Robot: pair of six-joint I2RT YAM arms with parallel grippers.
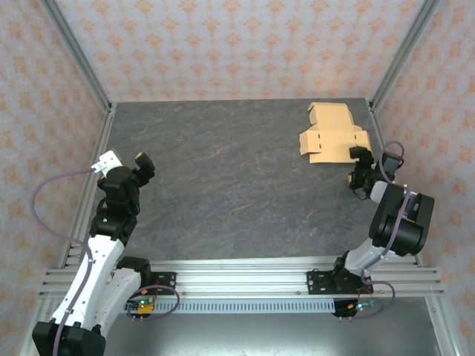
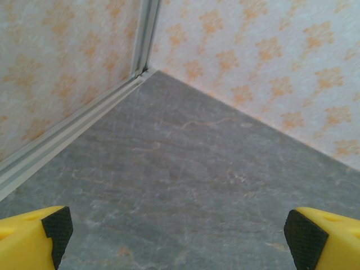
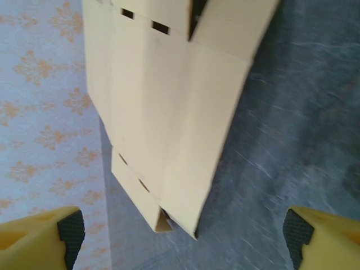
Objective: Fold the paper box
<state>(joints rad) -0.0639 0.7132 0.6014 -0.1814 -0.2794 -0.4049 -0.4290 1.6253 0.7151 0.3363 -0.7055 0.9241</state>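
The paper box (image 1: 332,135) is a tan cardboard sheet with flaps and slots, lying partly folded on the dark table at the far right, close to the right wall. My right gripper (image 1: 371,157) stands just at its near right edge. In the right wrist view the paper box (image 3: 169,107) lies ahead, a folded corner pointing toward the right gripper (image 3: 183,247), whose jaws are open wide with nothing between the pads. My left gripper (image 1: 126,159) hovers over the table's left side, far from the box. The left gripper (image 2: 177,233) is open and empty.
The dark grey table (image 1: 223,178) is walled by patterned panels with aluminium posts at the back corners (image 1: 111,104). A metal rail (image 2: 73,135) runs along the left wall. The right wall (image 3: 45,112) stands right beside the box.
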